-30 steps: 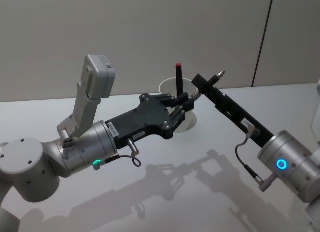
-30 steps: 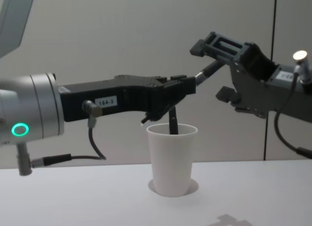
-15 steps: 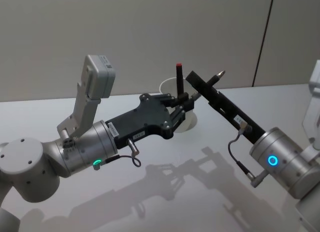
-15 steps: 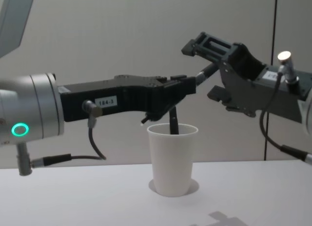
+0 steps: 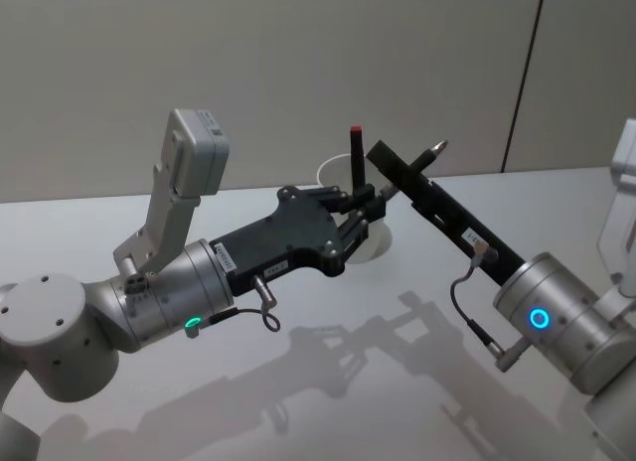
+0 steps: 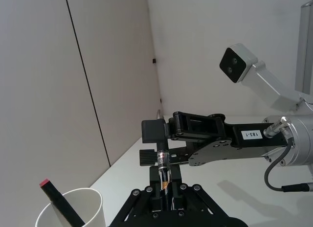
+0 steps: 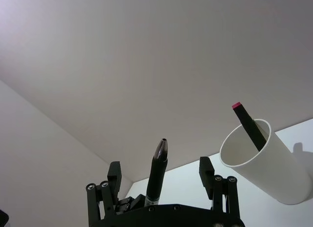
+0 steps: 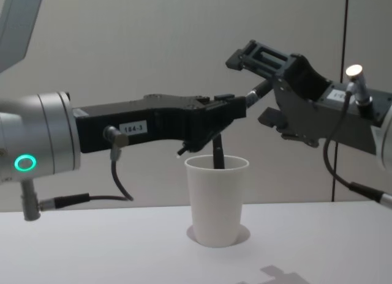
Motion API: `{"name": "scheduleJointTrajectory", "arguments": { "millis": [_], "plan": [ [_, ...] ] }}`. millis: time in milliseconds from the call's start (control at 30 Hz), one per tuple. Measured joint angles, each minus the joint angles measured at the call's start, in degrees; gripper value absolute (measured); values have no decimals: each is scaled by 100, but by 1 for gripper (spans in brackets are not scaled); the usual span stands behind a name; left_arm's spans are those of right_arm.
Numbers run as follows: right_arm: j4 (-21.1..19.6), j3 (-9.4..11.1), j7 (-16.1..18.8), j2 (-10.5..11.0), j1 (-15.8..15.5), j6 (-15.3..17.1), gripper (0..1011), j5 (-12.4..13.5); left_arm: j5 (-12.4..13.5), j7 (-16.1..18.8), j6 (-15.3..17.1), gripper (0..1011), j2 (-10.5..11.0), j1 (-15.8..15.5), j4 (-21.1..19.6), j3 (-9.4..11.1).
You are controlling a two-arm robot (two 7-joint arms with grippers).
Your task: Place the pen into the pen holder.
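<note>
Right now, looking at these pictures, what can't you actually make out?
Chest view: the red-tipped stick's lower end, hidden inside the paper cup.
Right wrist view: the pen's rear end, behind the right gripper's body.
Head view: where the left gripper pinches the pen, masked by its own black body.

Lighting was bright and even, coming from overhead. Both arms threw soft grey shadows across the pale bench (image 5: pixel 328 421), and the pen holder (image 8: pixel 217 198) left a faint one at its base. No glare, just a green ring (image 5: pixel 191 324) and a blue ring (image 5: pixel 538 318) glowing.
</note>
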Motion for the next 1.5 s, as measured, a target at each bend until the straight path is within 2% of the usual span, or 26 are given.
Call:
{"name": "scheduleJointTrajectory", "arguments": {
  "millis": [567,1500],
  "plan": [
    [-69,-23,29,98,-77,-47,1002,105,0,0,0,129,0,0,0,0],
    [-40,-86,94,115,-32,-226,1002,148,0,0,0,129,0,0,0,0]
  ]
}}
